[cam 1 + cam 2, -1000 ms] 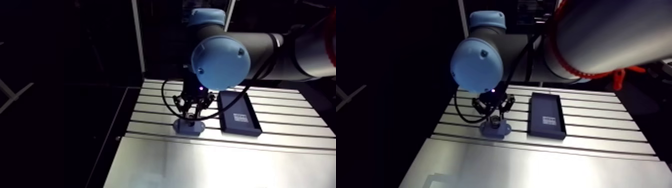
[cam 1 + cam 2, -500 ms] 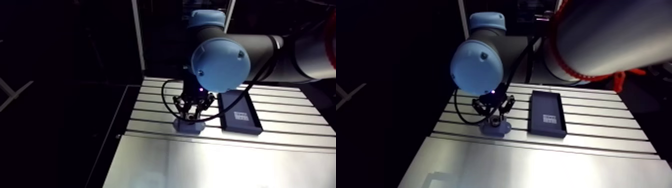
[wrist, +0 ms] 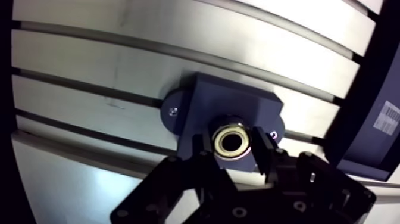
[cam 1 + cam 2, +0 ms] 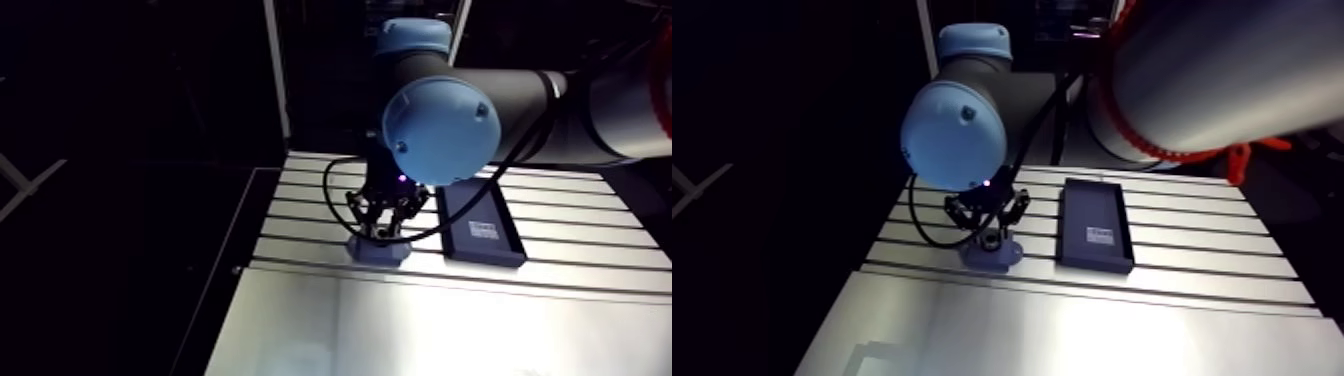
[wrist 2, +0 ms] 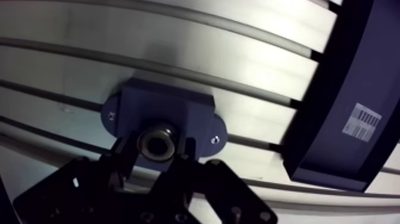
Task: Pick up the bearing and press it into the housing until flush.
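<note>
Now, your hand (image 3: 233, 146) is clamped on the bearing (image 5: 156, 142), right at the housing (image 3: 226, 107) bore on the tabletop (image 3: 89, 59); press off-square and it could cock and jam.

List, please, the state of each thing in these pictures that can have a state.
gripper: shut on the bearing, pointing down at the housing.
bearing: gripped on both sides, at the housing's hole; flush or not, cannot tell.
housing: lies flat on the table, right under the gripper.
tray: lies flat beside the housing, apart from it, white label on it.
table: bears the housing and the tray.
</note>
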